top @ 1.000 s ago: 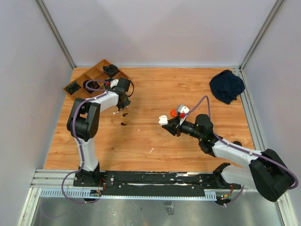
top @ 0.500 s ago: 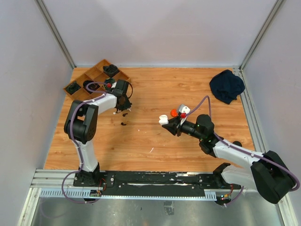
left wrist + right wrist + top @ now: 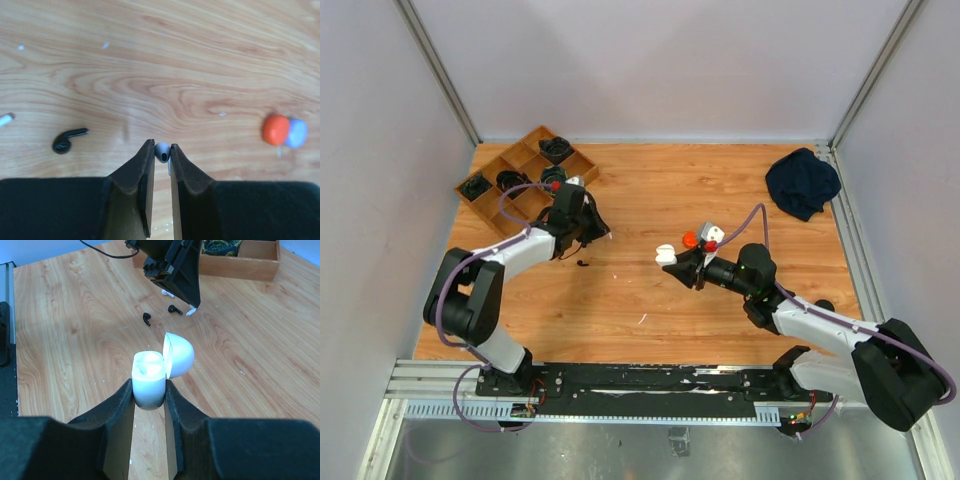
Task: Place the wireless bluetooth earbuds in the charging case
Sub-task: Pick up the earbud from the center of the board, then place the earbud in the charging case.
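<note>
My left gripper [image 3: 162, 150] is shut on a white earbud [image 3: 162, 151], pinched at the fingertips just above the wood table. In the top view this gripper [image 3: 602, 236] is left of centre. My right gripper [image 3: 149, 385] is shut on a white charging case [image 3: 148, 375] whose lid [image 3: 179, 356] stands open. It holds the case above the table at mid-table [image 3: 667, 254], apart from the left gripper. A dark earbud [image 3: 67, 141] lies on the table left of my left fingers. The right wrist view shows two dark earbuds [image 3: 146, 318] [image 3: 174, 309] and the held white one [image 3: 191, 312].
A wooden compartment tray [image 3: 525, 165] with dark items stands at the back left. A dark blue cloth [image 3: 802, 182] lies at the back right. An orange round case [image 3: 276, 130] and a lavender one [image 3: 297, 133] sit together beside my right gripper. A white bit [image 3: 5, 119] lies at the far left.
My left arm has stretched out from beside the tray and carried the white earbud right, toward mid-table. My right gripper and the open case have barely moved.
</note>
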{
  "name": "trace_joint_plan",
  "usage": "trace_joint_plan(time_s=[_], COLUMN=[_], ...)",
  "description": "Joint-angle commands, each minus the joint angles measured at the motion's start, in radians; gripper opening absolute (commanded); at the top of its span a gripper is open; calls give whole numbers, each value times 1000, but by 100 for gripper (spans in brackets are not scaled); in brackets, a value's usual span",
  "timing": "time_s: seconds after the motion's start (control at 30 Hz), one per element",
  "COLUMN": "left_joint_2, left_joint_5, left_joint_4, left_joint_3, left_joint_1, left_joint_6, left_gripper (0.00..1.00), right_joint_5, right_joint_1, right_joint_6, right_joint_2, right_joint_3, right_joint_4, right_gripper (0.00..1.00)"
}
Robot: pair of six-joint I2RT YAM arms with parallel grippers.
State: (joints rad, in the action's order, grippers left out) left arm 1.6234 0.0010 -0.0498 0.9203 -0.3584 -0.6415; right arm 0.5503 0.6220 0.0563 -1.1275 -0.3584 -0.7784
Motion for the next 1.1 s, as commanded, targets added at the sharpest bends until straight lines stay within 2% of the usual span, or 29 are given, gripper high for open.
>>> trace_joint_plan(time_s=[0.0,0.17,0.5,0.7,1.07], left_joint_2=[-117,-239,-491,-602,-724], left_joint_5=[98,145,237,254,336], left_joint_4=[258,402,642,732,882], left_joint_3=[-98,-191,-351,-405,-464], left_joint_1=[-24,-55,-110,-191,-286], left_joint_6=[47,115,179,214,317], left_gripper=[3,3,4,5,7], right_joint_5=[41,64,72,81,149], right_joint_1=[-14,-8,0,8,8], right_joint_6=[20,26,73,114,238], right_joint_2=[-2,-1,-24,-52,-170], right_joint_3=[2,-9,-4,-2,-2], right_joint_4=[-69,-78,-211,-318,-672], right_gripper=[16,16,17,17,17])
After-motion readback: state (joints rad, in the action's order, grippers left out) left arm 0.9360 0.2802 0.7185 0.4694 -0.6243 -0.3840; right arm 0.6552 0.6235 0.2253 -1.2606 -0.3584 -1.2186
